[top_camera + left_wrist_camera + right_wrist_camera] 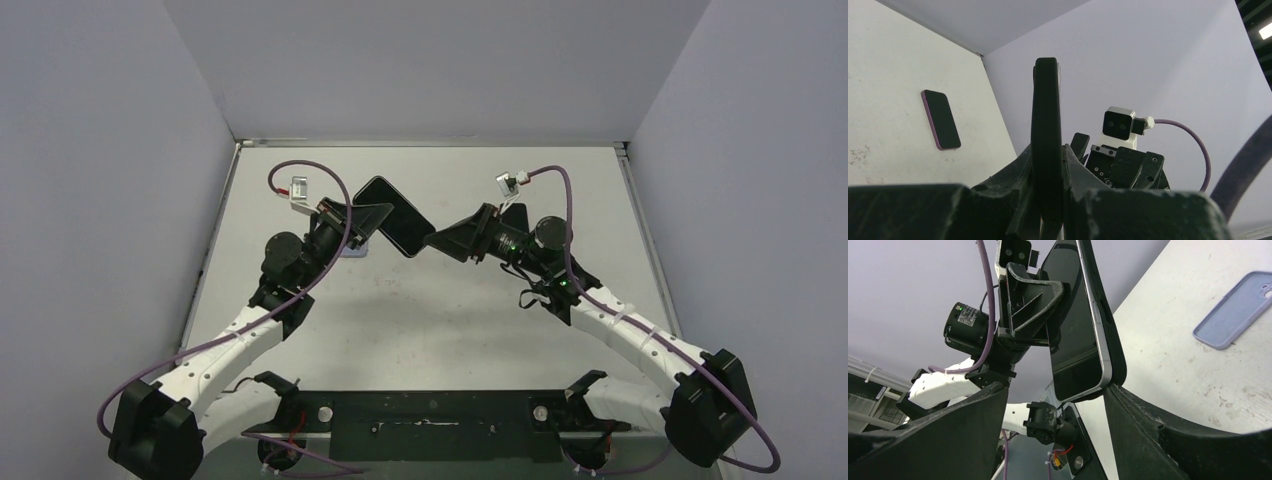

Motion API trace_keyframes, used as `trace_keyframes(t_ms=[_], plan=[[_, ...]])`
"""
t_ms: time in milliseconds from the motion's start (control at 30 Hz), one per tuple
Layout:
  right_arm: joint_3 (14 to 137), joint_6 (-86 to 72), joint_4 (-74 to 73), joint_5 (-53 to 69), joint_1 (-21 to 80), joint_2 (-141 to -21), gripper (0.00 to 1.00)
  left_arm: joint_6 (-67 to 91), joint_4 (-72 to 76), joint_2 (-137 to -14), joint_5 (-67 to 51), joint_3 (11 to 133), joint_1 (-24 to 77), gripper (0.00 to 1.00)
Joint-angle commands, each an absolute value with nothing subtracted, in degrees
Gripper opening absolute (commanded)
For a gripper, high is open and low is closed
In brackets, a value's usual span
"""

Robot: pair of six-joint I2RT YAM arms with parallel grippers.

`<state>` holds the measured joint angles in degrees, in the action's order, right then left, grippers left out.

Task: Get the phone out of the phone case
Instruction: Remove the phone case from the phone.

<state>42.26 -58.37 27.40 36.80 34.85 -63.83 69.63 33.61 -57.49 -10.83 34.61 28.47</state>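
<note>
Left jaws: the left gripper [1047, 152] is pinched tight on the phone [1073, 330], with one finger on the screen and the other on the back.
Right jaws: the right gripper [1055, 390] stands spread, with the phone's lower end between its fingers. One corner sits right at a finger, but I cannot tell if it touches.
Phone's look: a dark blank screen and a pale silvery side band with a slim button. From the left wrist it shows edge-on as a thick black bar.
Case's look: a black case [1117, 355] hugs the phone's back and long edge.
Where: the phone is held tilted, up off the table [450, 320], between the two grippers toward the far middle.
Lying flat: a lavender case [1235, 310] with a camera cut-out, and a purple-rimmed slab [941, 120] with its dark face up. The slab is a phone.
Count: one held phone, one black case, one lavender case, one purple-rimmed slab, two grippers.
</note>
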Motion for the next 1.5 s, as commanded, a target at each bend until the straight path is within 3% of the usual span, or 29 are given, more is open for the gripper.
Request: trace_keyframes(t_ms=[0,267,600,700,867,1033,1133,1467], plan=[[47.21,-61.89,47.13,43.77,37.62,-66.79,0.69,73.67,38.2,-59.36,-18.18,33.58,31.99,0.0],[50.75,-63.62,53.43,46.99,37.7,-72.12,0.62,75.32,40.57,-60.27,-18.73,33.35,36.2,0.0],[48.0,-63.28,50.67,46.3,35.78,-69.8,0.53,73.6,40.96,-60.28,-20.46,34.19,35.51,0.0],[47.56,-63.35,49.05,45.74,35.68,-69.07,0.42,72.23,41.35,-60.38,-21.36,34.53,35.44,0.0],[46.33,-64.35,46.76,43.6,35.68,-67.78,0.16,69.85,41.44,-59.46,-21.37,34.24,34.7,0.0],[44.81,-65.82,45.99,39.88,35.64,-65.96,0.02,68.03,41.37,-57.17,-18.98,32.65,33.97,0.29],[44.27,-66.45,45.67,37.4,35.68,-64.87,0.0,66.85,40.72,-55.79,-17.59,32.03,33.95,0.39],[43.24,-68.78,45.54,32.02,35.68,-63.3,0.0,62.62,37.56,-52.64,-14.15,29.84,34.06,0.45]])
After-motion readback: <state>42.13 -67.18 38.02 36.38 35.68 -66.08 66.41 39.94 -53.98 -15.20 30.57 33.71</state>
